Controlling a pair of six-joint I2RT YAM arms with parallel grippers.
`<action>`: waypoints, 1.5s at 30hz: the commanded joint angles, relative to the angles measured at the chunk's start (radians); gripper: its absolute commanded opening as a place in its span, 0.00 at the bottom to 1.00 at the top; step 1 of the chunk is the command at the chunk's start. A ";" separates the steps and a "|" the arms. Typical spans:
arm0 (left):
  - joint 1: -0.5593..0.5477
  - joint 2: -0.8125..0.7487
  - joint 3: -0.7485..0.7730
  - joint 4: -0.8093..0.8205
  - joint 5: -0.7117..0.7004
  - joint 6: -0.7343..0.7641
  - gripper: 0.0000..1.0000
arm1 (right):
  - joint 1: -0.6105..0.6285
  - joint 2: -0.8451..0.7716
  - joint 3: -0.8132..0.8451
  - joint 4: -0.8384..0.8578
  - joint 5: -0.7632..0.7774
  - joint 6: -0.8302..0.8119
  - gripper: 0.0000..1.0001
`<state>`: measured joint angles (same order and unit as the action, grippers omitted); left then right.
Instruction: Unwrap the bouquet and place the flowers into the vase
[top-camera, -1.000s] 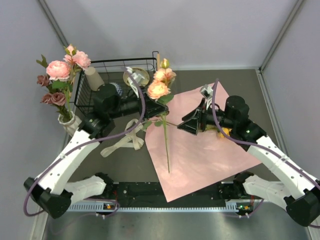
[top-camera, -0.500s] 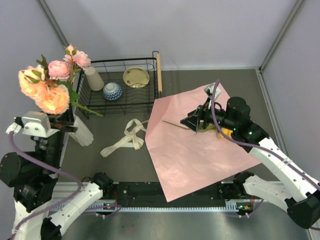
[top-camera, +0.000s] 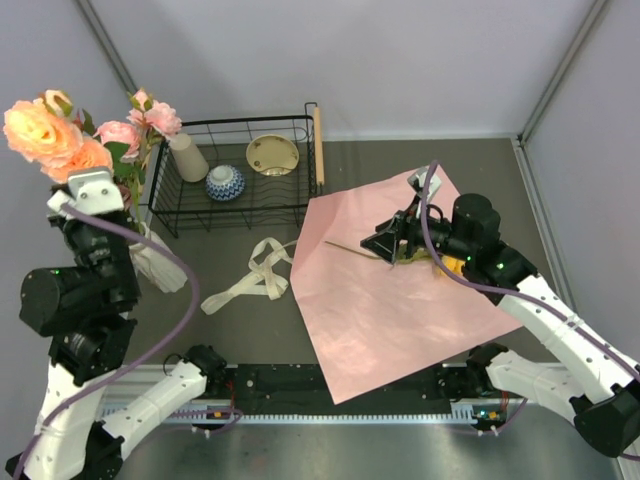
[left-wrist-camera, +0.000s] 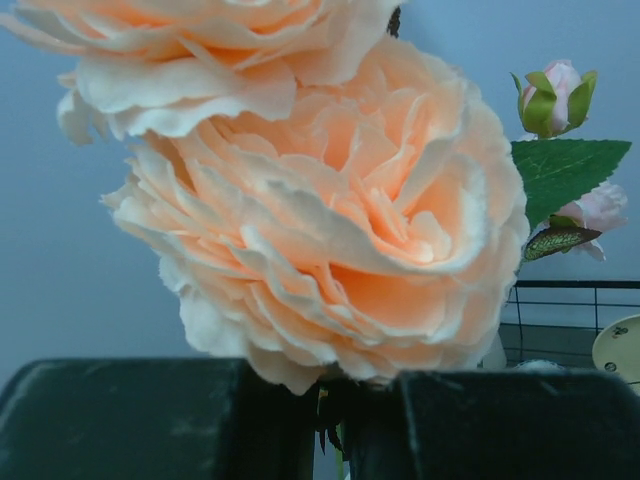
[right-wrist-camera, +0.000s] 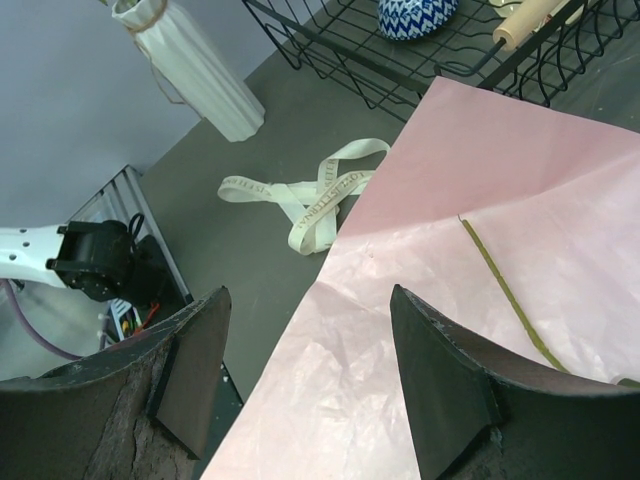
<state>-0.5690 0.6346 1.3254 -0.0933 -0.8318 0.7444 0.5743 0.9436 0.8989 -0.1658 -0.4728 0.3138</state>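
A wire basket (top-camera: 237, 122) stood at the back of the table (top-camera: 245, 335), left of centre. In it a cup (top-camera: 187, 157) lay at the left, a small bowl (top-camera: 225, 183) just to its right, a round dish (top-camera: 272, 154) behind and right of the bowl, and a wooden rod (top-camera: 318, 140) along the right rim. The vase (right-wrist-camera: 195, 70) stood just left of the basket's front corner with roses (top-camera: 150, 118) in it. At the far left the left gripper (left-wrist-camera: 340, 420) pinched a rose stem (left-wrist-camera: 330, 230) high above the vase. A ribbon (top-camera: 250, 280) lay in front of the basket, beside the left edge of the wrapping paper (top-camera: 400, 310), which lay spread to the right. A thin stem (top-camera: 352, 248) lay on the paper's back half, under the right gripper (right-wrist-camera: 310, 340), whose fingers were apart.
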 joint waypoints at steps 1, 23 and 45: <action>0.003 0.046 -0.017 0.135 -0.049 0.055 0.13 | 0.009 -0.031 0.025 0.011 -0.007 -0.027 0.66; 0.003 0.053 -0.049 0.211 -0.082 0.033 0.13 | 0.009 -0.052 -0.006 0.011 0.000 -0.032 0.66; 0.216 -0.009 -0.457 0.432 -0.191 -0.126 0.11 | 0.007 -0.078 -0.034 0.006 -0.001 -0.028 0.66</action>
<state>-0.4248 0.6239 0.9028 0.3107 -1.0111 0.7254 0.5743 0.8902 0.8631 -0.1890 -0.4679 0.2893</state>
